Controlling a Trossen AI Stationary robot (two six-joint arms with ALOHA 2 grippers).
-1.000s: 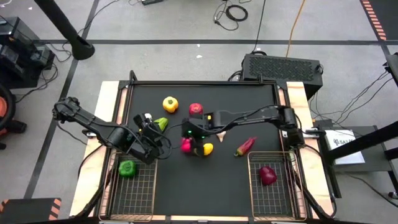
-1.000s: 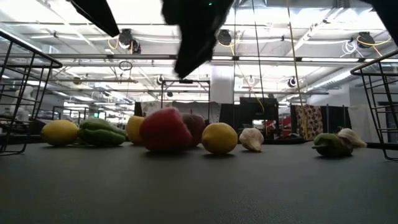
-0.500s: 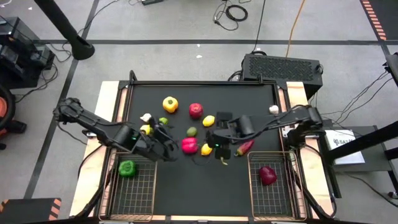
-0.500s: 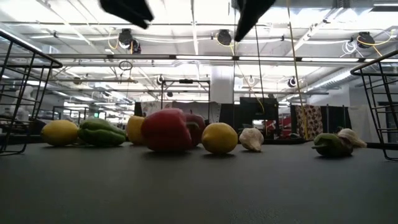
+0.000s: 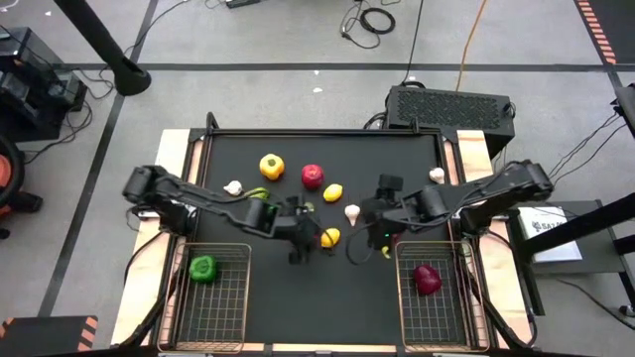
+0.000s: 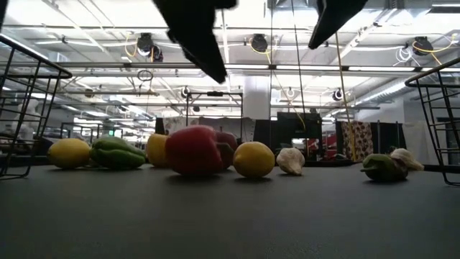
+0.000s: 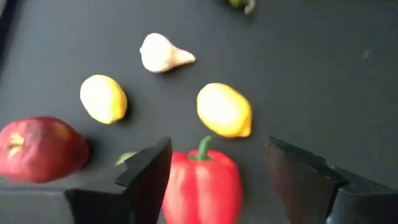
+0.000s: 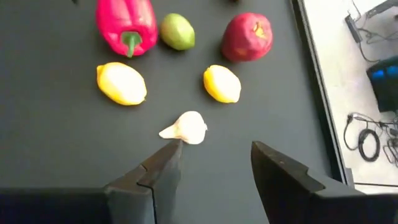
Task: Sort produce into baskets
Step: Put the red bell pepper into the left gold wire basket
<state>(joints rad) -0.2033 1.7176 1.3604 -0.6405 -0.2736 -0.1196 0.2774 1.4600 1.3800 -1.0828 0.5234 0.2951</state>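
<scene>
The produce lies in a loose group mid-table: a pink-red pepper (image 7: pixel 202 186), two lemons (image 7: pixel 224 111) (image 7: pixel 103 98), a red apple (image 7: pixel 40 149), a garlic bulb (image 7: pixel 163 53) and a yellow pepper (image 5: pixel 271 167). My left gripper (image 7: pixel 217 152) hangs open above the pink-red pepper, one finger on either side and clear of it. My right gripper (image 8: pixel 214 149) is open and holds nothing; it hovers just short of the garlic bulb (image 8: pixel 185 127). The left basket (image 5: pixel 213 246) holds a green pepper (image 5: pixel 202 267). The right basket (image 5: pixel 399 297) holds a dark red piece (image 5: pixel 427 279).
A lime (image 8: pixel 177 31) lies beside the pink-red pepper. Two more garlic bulbs lie at the mid-left (image 5: pixel 233 187) and far right (image 5: pixel 437 176) of the black mat. Both baskets stand at the near edge, with bare mat between them.
My left gripper has swung from beside the left basket toward the table's middle and now hangs over the pink-red pepper. My right gripper has drawn back from the produce group toward the table's right edge and risen a little. The garlic it covered now shows.
</scene>
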